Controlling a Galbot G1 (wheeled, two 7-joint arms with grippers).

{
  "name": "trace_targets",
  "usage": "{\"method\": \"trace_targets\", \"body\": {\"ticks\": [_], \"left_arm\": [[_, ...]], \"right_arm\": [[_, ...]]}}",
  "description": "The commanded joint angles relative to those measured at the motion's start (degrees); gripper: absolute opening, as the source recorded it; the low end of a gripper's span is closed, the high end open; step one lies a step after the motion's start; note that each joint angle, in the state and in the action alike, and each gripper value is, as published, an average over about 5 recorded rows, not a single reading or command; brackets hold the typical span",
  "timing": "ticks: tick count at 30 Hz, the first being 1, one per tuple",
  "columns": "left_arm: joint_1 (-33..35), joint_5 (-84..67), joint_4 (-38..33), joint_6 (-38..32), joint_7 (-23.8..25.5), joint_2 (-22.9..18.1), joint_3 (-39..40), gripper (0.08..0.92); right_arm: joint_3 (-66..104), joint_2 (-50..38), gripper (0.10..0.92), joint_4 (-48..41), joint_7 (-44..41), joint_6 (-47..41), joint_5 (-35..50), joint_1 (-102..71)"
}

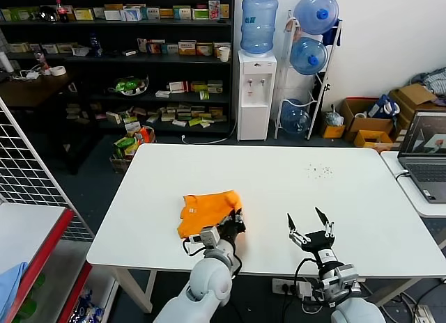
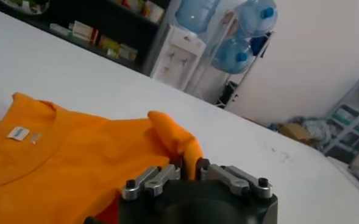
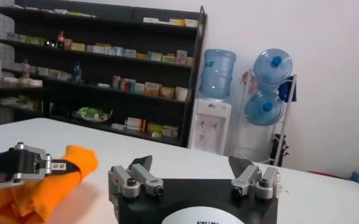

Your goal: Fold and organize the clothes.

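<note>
On the white table (image 1: 293,191) we see the orange T-shirt (image 1: 206,210) bunched near the front edge, left gripper (image 1: 235,224) pinched shut on its corner, right gripper (image 1: 309,223) beside it, spread wide, holding nothing.

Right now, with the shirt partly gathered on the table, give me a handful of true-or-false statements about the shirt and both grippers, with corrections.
1. The left gripper is shut on the orange T-shirt. True.
2. The right gripper also pinches the shirt. False: its fingers are open over bare table, apart from the fabric.
3. The shirt lies spread flat, sleeves out. False: it is bunched, and one corner is lifted at the left gripper.
4. A small white neck label shows inside the collar. True.
5. A laptop stands on a side table at the robot's right. True.
</note>
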Motion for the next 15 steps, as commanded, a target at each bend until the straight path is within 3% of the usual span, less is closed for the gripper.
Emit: {"method": "trace_targets", "body": {"ticks": [1,7,12,15], "left_arm": [[1.9,4.7,-2.5,-11.8,9.8,1.5,2.2,0.306],[7.7,13.1,-6.7,-18.4,14.3,13.2,-3.0,0.462],[12.7,18.9,-7.1,-23.7,13.1,18.8,-9.2,0.61],[15.2,20.2,-7.3,-23.1,13.3,20.7,-12.9,0.696]], "right_arm": [[1.8,0.4,0.823,-0.9,-1.3,-1.6,1.1,1.3],[2.8,2.0,0.823,-1.6,-4.0,-4.2,0.7,2.6],[4.3,3.7,0.823,-2.3,-7.1,-5.7,0.0,3.4],[5.6,5.0,0.823,-2.7,-9.3,-6.9,-0.8,4.0]]}}
